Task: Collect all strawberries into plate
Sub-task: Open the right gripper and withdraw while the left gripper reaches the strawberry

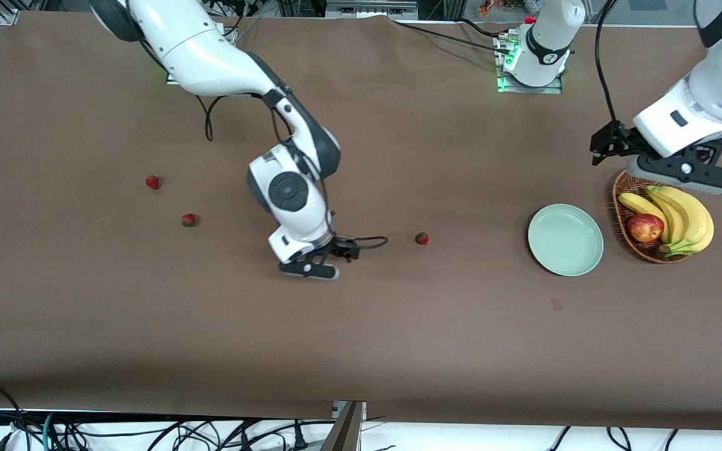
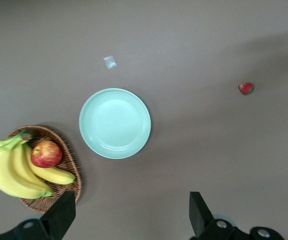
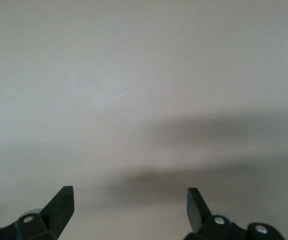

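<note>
1. Overhead, a brown-covered bench [image 1: 398,326] fills the scene, with cables along its edges.
2. Three strawberries [image 1: 422,238] lie on it, all outside one mint-green plate [image 1: 565,240]; a basket [image 1: 624,188] holds bananas [image 1: 680,216] and one apple [image 1: 645,227].
3. Right hand [image 1: 320,266], low over bare bench, is spread wide and empty; left hand [image 1: 612,147], over the basket, likewise.

Brown table [image 1: 398,332], three strawberries [image 1: 153,182] [image 1: 189,220] [image 1: 422,238], plate [image 1: 565,240], basket [image 1: 621,188]

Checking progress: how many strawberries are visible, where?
3, all on the table, none in the plate: one between right gripper and plate, two toward the right arm's end.
</note>
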`<state>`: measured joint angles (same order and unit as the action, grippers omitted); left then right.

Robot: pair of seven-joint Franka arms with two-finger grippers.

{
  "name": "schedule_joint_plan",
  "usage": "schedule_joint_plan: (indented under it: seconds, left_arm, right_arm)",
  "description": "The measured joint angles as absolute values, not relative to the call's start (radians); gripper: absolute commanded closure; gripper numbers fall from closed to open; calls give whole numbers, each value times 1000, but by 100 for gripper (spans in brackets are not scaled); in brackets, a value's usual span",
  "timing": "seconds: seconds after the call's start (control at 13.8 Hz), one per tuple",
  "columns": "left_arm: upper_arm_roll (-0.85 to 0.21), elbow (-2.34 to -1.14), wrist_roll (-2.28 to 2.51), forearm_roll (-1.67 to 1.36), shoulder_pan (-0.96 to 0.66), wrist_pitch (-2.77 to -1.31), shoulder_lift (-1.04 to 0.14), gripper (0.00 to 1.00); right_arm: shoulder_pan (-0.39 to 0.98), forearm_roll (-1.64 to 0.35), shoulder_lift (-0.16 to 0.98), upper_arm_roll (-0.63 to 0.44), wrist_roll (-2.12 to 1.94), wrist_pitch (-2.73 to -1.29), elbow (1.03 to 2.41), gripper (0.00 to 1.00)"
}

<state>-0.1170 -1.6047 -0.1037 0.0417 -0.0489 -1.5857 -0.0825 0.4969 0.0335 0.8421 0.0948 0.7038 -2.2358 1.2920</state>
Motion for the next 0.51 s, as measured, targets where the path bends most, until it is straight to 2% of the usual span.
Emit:
schedule_joint_plan:
  seconds: [0.29, 0.51]
  left_arm:
    - [-124, -1608, 4, -68, -96, -1601, -225, 0]
    - [-128, -1609, 219, -123, -108, -1728, -324, 0]
  right_arm:
    - [417, 34, 821, 94, 593, -2164, 1292, 0]
    - [343, 34, 811, 92, 483, -2083, 1292, 0]
